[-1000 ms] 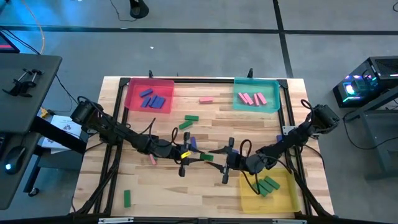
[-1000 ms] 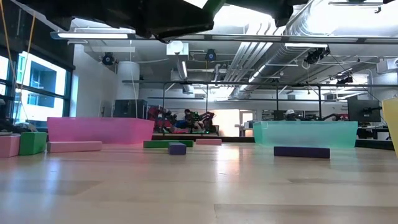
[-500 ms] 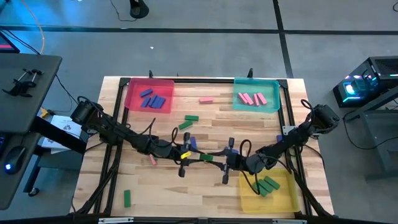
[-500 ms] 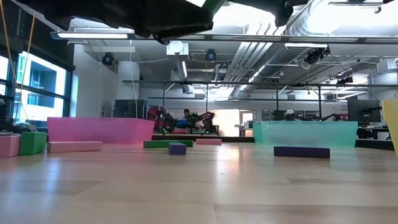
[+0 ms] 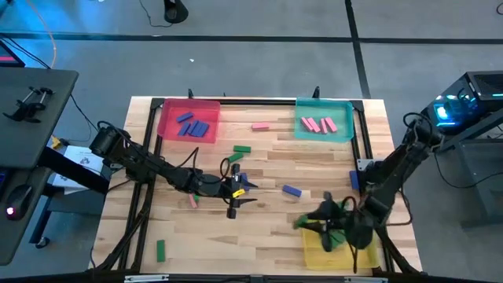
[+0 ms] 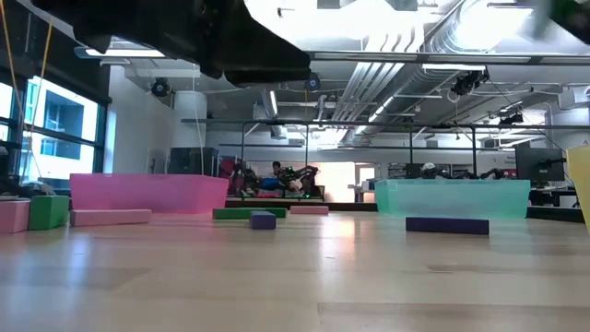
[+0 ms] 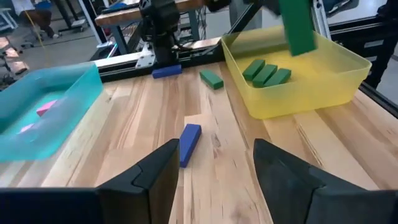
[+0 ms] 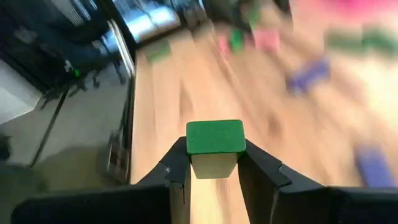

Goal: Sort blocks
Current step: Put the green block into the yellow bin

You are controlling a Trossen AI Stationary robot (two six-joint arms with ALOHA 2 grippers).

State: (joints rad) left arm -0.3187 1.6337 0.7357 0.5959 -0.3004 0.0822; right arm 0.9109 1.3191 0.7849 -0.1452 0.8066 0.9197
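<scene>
Two dark cabled arms, blk fingers

Far left tray: blocks inside.
Far right tray: blocks inside.
Near right tray: blocks inside.
Table: loose blocks between trays.

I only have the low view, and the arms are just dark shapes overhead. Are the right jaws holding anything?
Observer: Yes, the right jaws are shut on a green block.
Operator: Where is it?
Observer: Raised by the yellow tray, which already holds three green blocks.
Operator: And the left arm?
Observer: The left jaws are open and empty at mid-table, with a blue block lying just ahead of them.
</scene>
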